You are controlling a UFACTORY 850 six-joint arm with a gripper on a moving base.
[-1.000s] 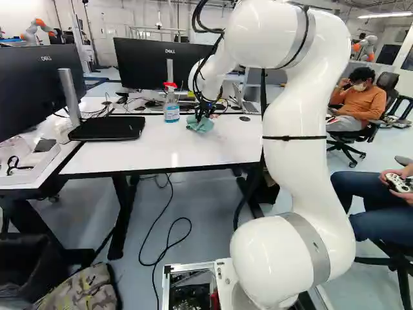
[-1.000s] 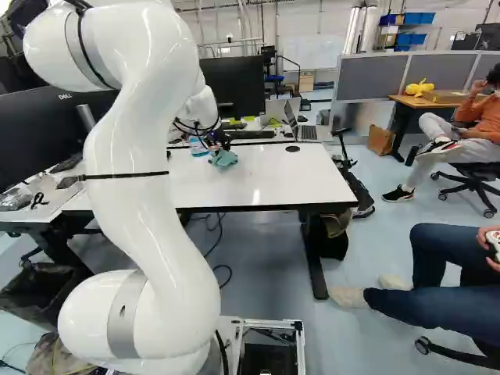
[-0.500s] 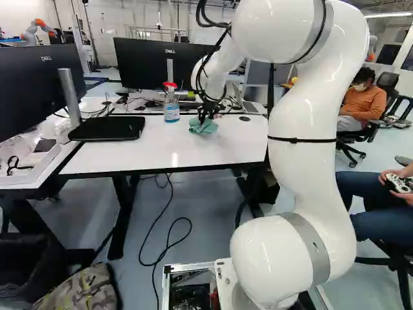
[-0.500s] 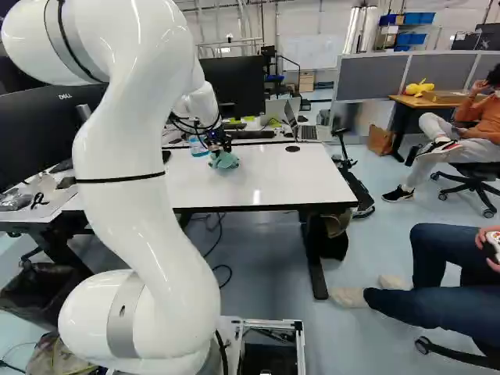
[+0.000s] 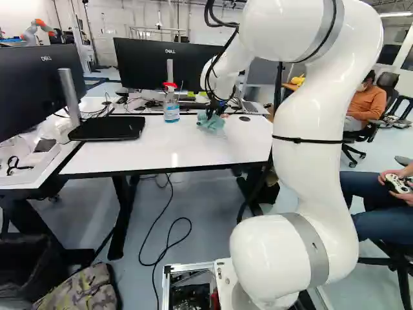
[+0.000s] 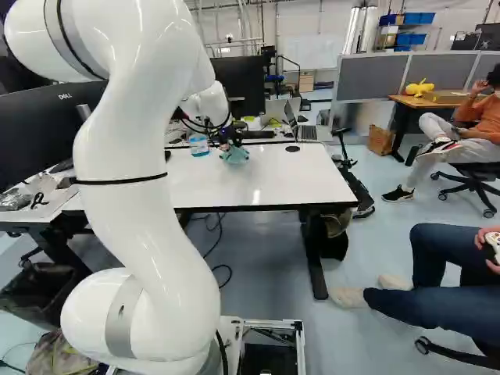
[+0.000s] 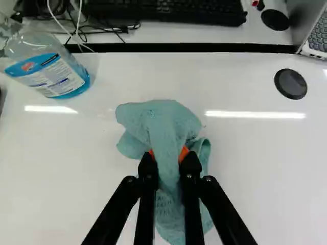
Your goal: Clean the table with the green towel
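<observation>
In the left base view my gripper point(image 5: 215, 108) is low over the far part of the white table point(image 5: 155, 145), on the green towel point(image 5: 210, 121). The wrist view has the gripper point(image 7: 167, 159) shut on the bunched towel point(image 7: 162, 122), cloth pinched between both orange pads. Folds spread ahead of the fingers and beneath them, lying on or just above the tabletop; which of the two I cannot tell.
A spray bottle point(image 5: 171, 103) of blue liquid stands beside the towel. Behind are a monitor point(image 5: 151, 64), a keyboard point(image 7: 168, 9) and a laptop point(image 6: 303, 129). A black flat device point(image 5: 107, 128) lies nearer the left monitor. A seated person's legs point(image 6: 445, 289) are at the right.
My arm has shifted rightward over the table with the towel held in the gripper, widening the space between towel and bottle. The base has stayed put.
</observation>
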